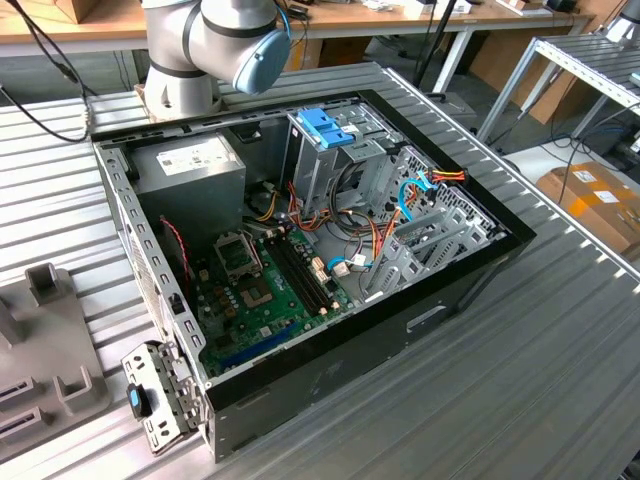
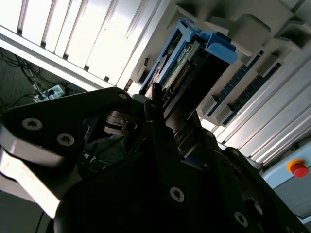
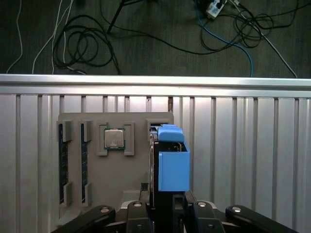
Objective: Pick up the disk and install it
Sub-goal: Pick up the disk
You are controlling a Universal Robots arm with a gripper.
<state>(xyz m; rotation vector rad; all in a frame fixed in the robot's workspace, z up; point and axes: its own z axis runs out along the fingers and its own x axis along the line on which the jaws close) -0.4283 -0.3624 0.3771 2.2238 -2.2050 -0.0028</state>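
Disk (image 3: pixel 172 165) stands on edge at a slot of a grey fixture (image 3: pixel 138 170), its light-blue carrier rail and blue end tab facing the first wrist view, and the gripper (image 3: pixel 168 208) is closed on it, with black fingers (image 3: pixel 138 209) set against its two flat sides. I cannot tell whether it is lifted clear of the slot. In the second wrist view the disk (image 2: pixel 194 63) shows a row of connector pins on its edge; any print there is too small to read. The same fixture holds a square processor chip (image 3: pixel 114 138), whose markings cannot be read, and two memory sticks (image 3: pixel 62 160) standing in narrow slots. The fixture lies on a ribbed metal table (image 3: pixel 252 145), and beyond the table's edge loose cables (image 3: pixel 82 43) lie on a dark floor. In the exterior view an open computer case (image 1: pixel 330 385) fills the middle of the frame, with a green motherboard (image 1: pixel 265 290) at lower centre. A grey power supply (image 1: pixel 190 170) sits at upper left of the case, bearing a white label (image 1: pixel 192 155) too small to read. A metal cage with a blue plastic top (image 1: pixel 325 128) stands at upper centre. The arm (image 1: pixel 215 40) rises at the top left of that frame.
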